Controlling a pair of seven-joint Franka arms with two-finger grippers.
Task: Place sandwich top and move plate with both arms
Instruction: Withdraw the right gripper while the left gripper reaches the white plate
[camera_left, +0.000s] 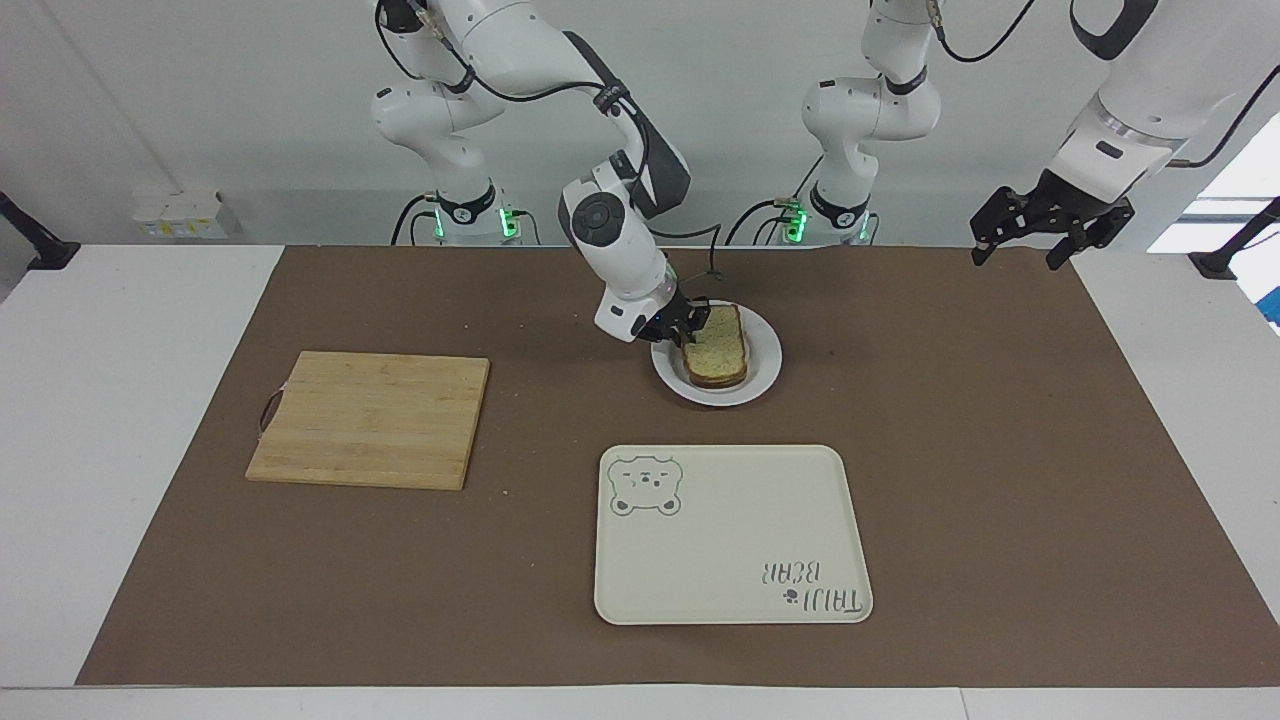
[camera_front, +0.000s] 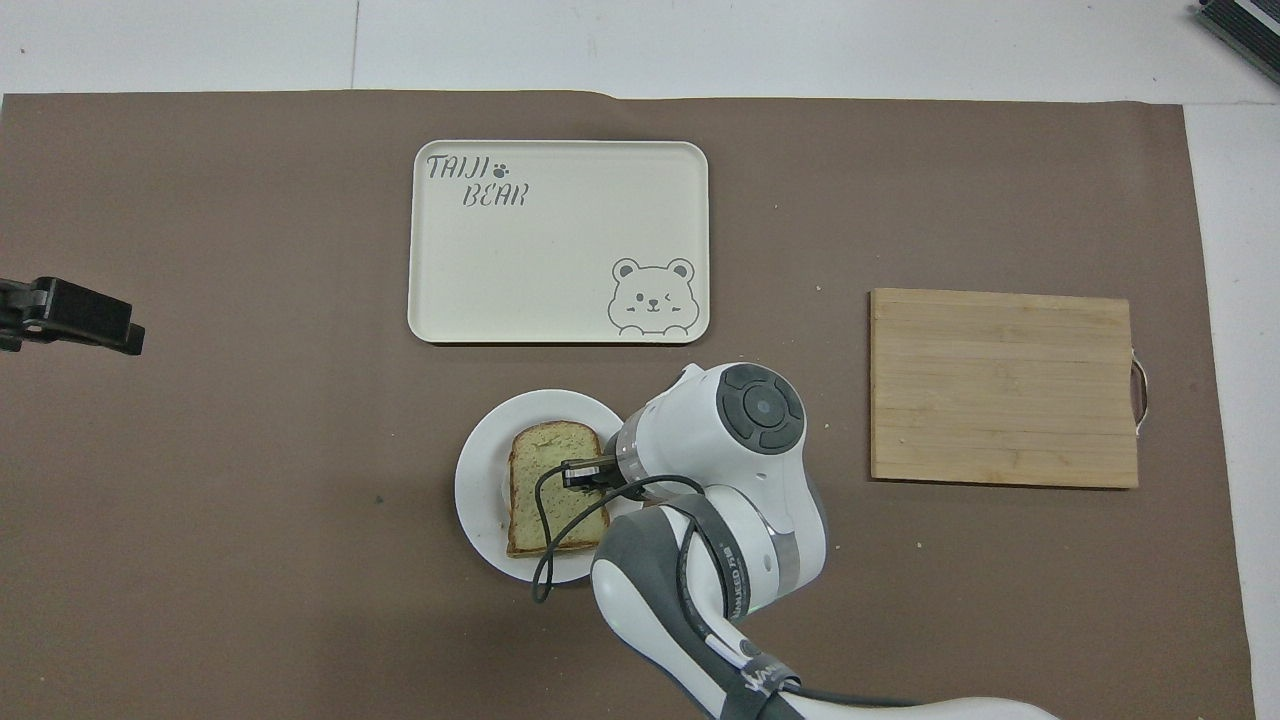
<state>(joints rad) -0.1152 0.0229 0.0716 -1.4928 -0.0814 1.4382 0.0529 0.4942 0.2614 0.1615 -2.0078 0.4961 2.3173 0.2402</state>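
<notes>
From the facing view, the pale speckled bread slice, the sandwich top (camera_left: 717, 350), lies stacked on the small round glossy white plate (camera_left: 765, 362); the black two-finger right gripper (camera_left: 688, 329) touches its edge, grip unreadable. The black left gripper (camera_left: 1035, 222) waits spread open at its end of the table.

From overhead, the plate (camera_front: 480, 475) sits nearer the robots than the cream rectangular bear tray (camera_front: 558, 240). Placing seems nearly done; moving remains.

Count, worktop (camera_left: 120, 420):
- Robot arms: two, one gripper each. Right gripper (camera_left: 690, 326) (camera_front: 585, 475), left gripper (camera_left: 1035, 228) (camera_front: 75, 315).
- Plate (camera_left: 765, 365) (camera_front: 480, 480): one, round, white.
- Sandwich top (camera_left: 718, 348) (camera_front: 550, 480): one slice showing on the plate; anything beneath it can't be counted.
- Tray (camera_left: 730, 535) (camera_front: 560, 240): one, cream, with a bear drawing.
- Cutting board (camera_left: 370, 418) (camera_front: 1003, 387): one, wood.
- Brown mat (camera_left: 1000, 450) (camera_front: 250, 450): one.
</notes>
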